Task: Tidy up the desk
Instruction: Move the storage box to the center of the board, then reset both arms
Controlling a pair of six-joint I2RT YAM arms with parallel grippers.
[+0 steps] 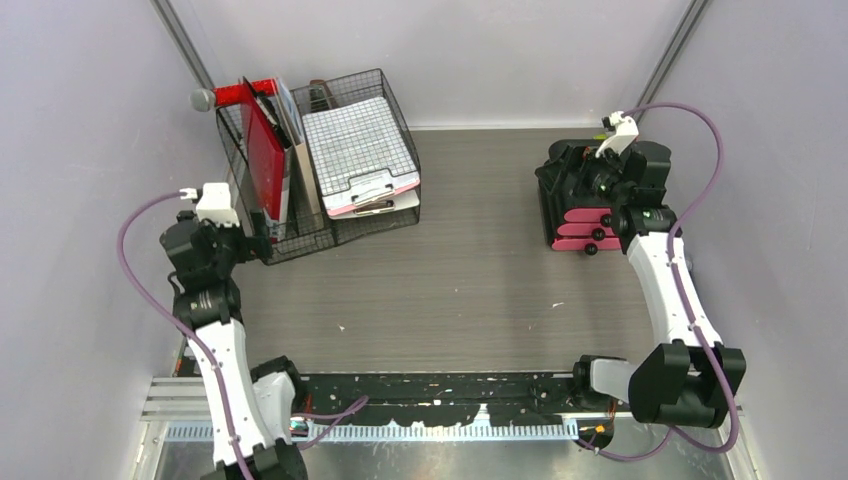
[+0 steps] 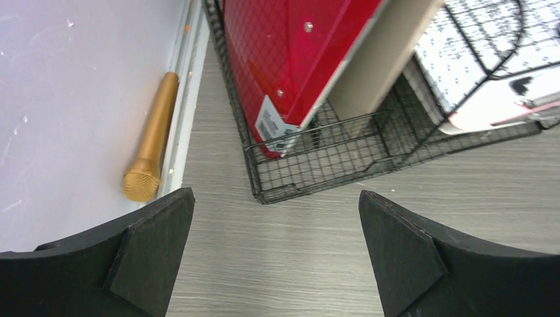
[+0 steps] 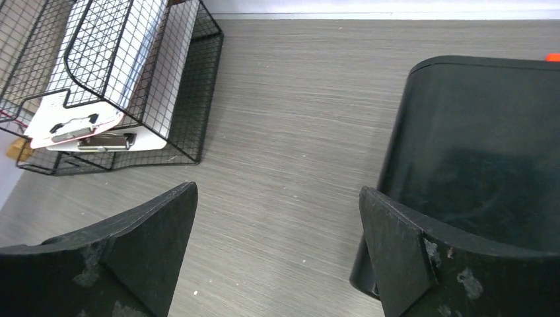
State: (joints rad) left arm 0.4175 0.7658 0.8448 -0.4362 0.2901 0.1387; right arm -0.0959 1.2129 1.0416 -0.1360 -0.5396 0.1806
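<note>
The desk (image 1: 470,290) is a grey wood-grain top with bare surface in its middle. My left gripper (image 1: 252,240) stands open at the near left corner of the black wire-mesh rack (image 1: 320,160). In the left wrist view the left gripper (image 2: 276,198) has only bare desk (image 2: 277,264) between its fingers. My right gripper (image 1: 588,172) hovers open over the black drawer unit with pink fronts (image 1: 585,225). In the right wrist view the right gripper (image 3: 277,191) holds nothing, and the drawer unit's black top (image 3: 475,145) lies by its right finger.
A red folder (image 2: 290,59) and a beige one (image 2: 380,59) stand upright in the rack's left section (image 2: 317,165). White clipboards (image 3: 86,129) lie in its trays. A gold microphone (image 2: 148,142) lies along the left wall beside the rack. A metal rail (image 1: 420,405) runs along the front edge.
</note>
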